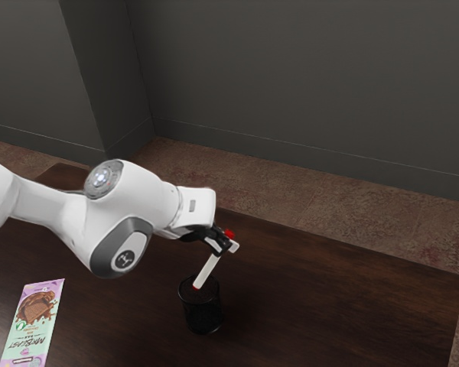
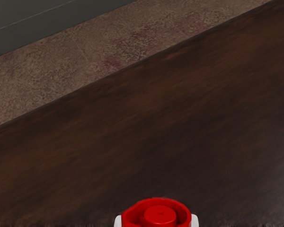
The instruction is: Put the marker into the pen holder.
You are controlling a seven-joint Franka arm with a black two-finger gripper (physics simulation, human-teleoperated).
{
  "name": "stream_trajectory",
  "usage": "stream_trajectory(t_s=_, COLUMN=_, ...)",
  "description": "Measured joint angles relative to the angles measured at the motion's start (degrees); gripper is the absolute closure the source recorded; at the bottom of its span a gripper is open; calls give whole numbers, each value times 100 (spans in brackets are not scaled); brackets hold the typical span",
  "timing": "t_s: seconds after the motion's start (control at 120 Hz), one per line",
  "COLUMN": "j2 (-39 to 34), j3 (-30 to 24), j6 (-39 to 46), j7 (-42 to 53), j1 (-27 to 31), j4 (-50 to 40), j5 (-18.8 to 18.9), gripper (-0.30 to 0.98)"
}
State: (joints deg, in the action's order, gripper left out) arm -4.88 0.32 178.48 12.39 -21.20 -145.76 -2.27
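The black gripper (image 1: 223,242) is shut on the marker (image 1: 207,271) near its red end, above the table. The marker's white body slants down from the fingers, and its lower tip is at the mouth of the black mesh pen holder (image 1: 203,312). Whether that tip is inside the rim or just over it, I cannot tell. The pen holder stands upright on the table. In the wrist view the marker's red end (image 2: 160,215) shows at the lower edge, between two pale fingertips.
A chocolate bar in a pastel wrapper (image 1: 34,323) lies on the dark wooden table (image 1: 352,306), toward the exterior view's lower left. Beyond the table's far edge are brown carpet and a grey wall.
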Motion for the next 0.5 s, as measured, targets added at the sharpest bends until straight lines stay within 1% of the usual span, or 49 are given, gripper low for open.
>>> stream_trajectory(t_s=0.358, j2=223, j3=-11, j6=58, j7=-211, j1=31, j4=-11, j5=10, gripper=78)
stream_trajectory(t_s=0.5, j2=226, j3=18, j6=-6, j7=-301, j1=9, j4=0, j5=45, gripper=47)
